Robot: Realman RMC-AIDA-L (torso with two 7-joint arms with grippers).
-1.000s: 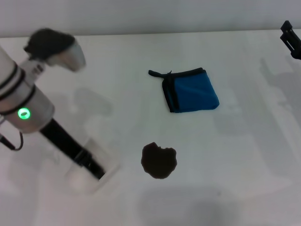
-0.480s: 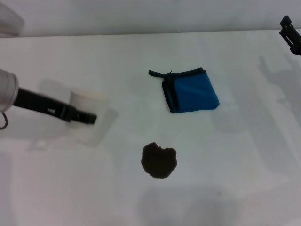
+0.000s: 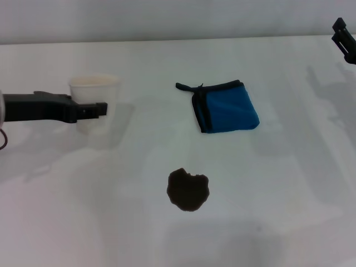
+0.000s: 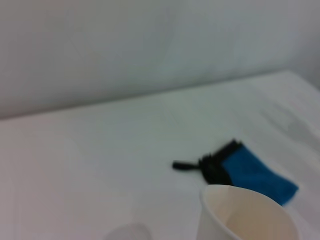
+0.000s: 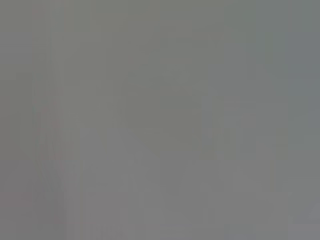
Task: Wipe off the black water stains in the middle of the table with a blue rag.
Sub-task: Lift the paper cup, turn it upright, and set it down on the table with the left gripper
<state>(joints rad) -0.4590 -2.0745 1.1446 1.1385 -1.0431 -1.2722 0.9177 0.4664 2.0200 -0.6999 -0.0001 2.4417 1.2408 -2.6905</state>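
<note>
Gripping a white paper cup (image 3: 94, 103), the left gripper (image 3: 99, 109) sits well apart from the blue rag (image 3: 227, 108).

You have the blue rag (image 3: 225, 106) lying flat on the white, faintly glossy desk (image 3: 289, 183), folded into a rough square and turned slightly askew. Black edging runs along its sides, and a small black loop sticks out from the back left corner. The black water stains (image 3: 188, 189) form one dark brown-black blotch with lobed edges, smaller than the rag, sitting nearer you than the rag and apart from it, with bare desk between them.
</note>
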